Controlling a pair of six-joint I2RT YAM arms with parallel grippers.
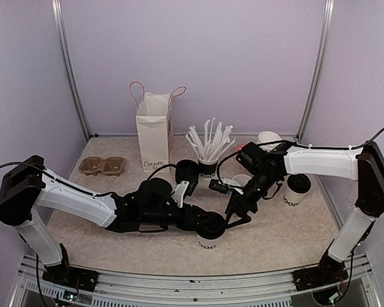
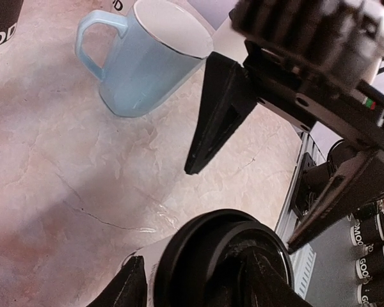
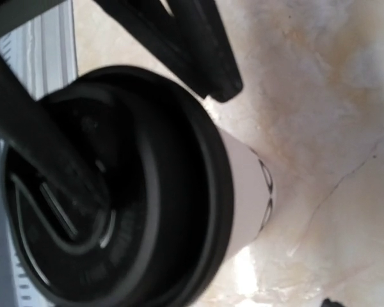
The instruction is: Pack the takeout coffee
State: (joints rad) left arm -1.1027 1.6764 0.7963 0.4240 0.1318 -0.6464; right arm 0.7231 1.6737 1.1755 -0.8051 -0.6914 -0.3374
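One takeout coffee cup (image 1: 207, 238), white with a black lid, stands near the table's front middle. My left gripper (image 1: 208, 224) is part open astride its rim: in the left wrist view one finger (image 2: 264, 278) lies on the lid (image 2: 205, 256) and the other is beside the white wall. My right gripper (image 1: 238, 216) hangs half open just right of and above this cup, its two spread fingers (image 2: 217, 109) clear of it. The right wrist view looks down on the lid (image 3: 134, 211); its own fingers show too. The second coffee cup (image 1: 297, 190) stands at the right.
A white paper bag (image 1: 153, 131) stands at the back, with a cardboard cup carrier (image 1: 102, 166) to its left. A black cup of straws (image 1: 208, 163), a light-blue mug (image 2: 141, 64) and a stack of plain cups (image 1: 269, 137) stand behind the grippers.
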